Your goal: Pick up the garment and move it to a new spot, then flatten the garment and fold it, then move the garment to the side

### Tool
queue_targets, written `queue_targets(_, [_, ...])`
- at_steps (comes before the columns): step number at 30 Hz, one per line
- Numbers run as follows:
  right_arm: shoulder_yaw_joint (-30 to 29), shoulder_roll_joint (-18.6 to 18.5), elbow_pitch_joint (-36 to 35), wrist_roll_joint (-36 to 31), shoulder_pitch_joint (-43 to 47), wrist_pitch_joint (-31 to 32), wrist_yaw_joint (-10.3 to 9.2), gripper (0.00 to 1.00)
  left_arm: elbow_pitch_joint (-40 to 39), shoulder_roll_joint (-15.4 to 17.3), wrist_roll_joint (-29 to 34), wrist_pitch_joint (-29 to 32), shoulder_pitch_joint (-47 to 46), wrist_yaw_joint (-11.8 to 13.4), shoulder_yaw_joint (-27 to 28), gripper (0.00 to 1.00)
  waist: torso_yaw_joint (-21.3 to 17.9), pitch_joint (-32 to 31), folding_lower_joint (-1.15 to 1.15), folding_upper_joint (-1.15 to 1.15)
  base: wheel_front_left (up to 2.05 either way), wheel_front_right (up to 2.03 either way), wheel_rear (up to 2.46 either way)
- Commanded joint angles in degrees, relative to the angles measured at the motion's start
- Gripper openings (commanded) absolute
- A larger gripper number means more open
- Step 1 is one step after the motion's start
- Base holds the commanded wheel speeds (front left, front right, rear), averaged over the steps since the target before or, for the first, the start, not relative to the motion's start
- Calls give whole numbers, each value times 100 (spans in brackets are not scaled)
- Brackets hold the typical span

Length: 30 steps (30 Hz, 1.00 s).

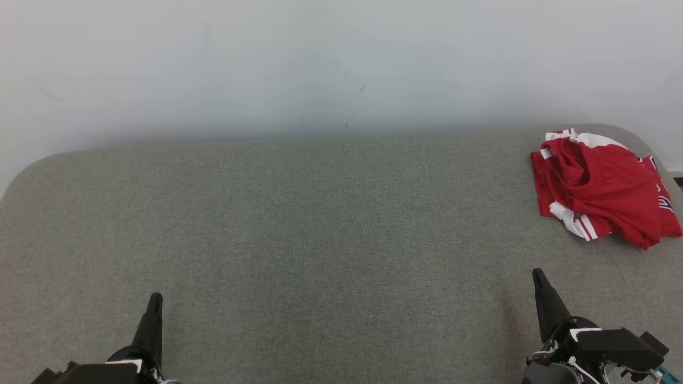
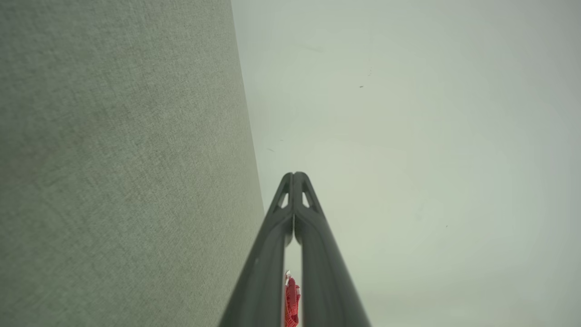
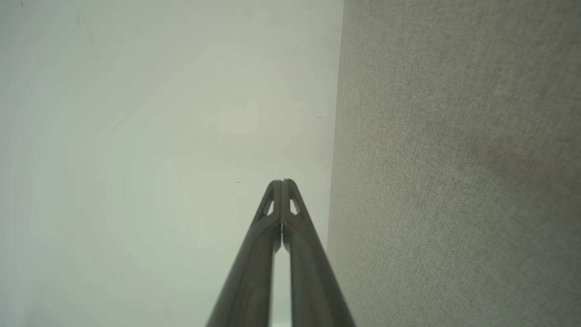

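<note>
Garment [image 1: 603, 186] lies crumpled beyond right pincer [image 1: 538, 274] (well apart).

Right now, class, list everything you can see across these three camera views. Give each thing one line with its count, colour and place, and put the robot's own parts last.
crumpled red garment with white stripes: one, red with white trim, heaped at the far right of the table near its rounded corner
grey-green fabric-covered table: one, grey-green, spanning the head view in front of the robot
pale surface: one, off-white with a few faint marks, beyond the table's far edge
left gripper: one, dark, lower left of the head view, fingers shut, holding nothing
right gripper: one, dark, lower right of the head view, fingers shut, holding nothing, apart from the garment
</note>
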Motion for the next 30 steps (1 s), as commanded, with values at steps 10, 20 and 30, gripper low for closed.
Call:
queue_targets(10, [-4,13,-10,8,-44,15,-12,0,-18,13,-31,13,-55,-8,19,0,0,0,0,0,0,0,0])
queue_targets(20, [-4,13,-10,8,-44,15,-12,0,-19,13,-31,13,-54,-8,19,0,0,0,0,0,0,0,0])
queue_targets(30, [-3,14,-9,8,-44,15,-12,0,-19,13,-31,13,-54,-8,19,0,0,0,0,0,0,0,0])
